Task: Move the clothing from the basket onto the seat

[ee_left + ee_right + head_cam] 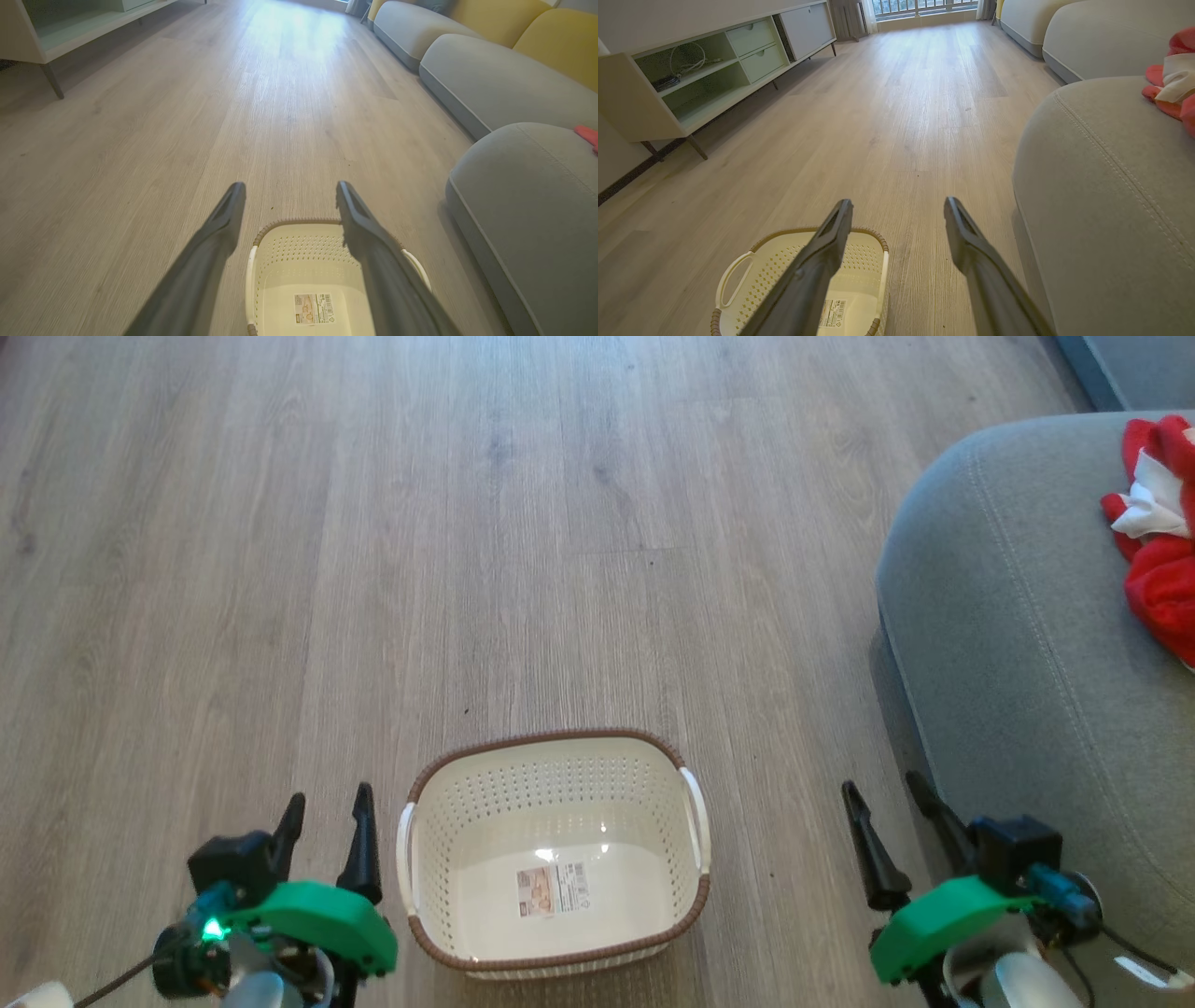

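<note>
The cream basket [555, 761] with a brown rim stands on the wood floor between my arms, holding nothing but the paper label on its bottom. Red and white clothing [1158, 532] lies crumpled on the grey seat [1018, 616] at the right edge. My left gripper [330, 807] hangs open just left of the basket. My right gripper [887, 798] is open between the basket and the seat's rounded corner. The basket [299, 275] shows between the left fingers [219, 228]. The right wrist view has the basket [770, 275] lower left, the seat [1101, 196] right, the clothing [1171, 79] on it.
A low white cabinet [691, 84] with open shelves and drawers stands on thin legs along the far left wall. More grey sofa sections [486, 79] with yellow cushions [560, 46] run beyond the seat. Wide bare floor [467, 523] lies ahead.
</note>
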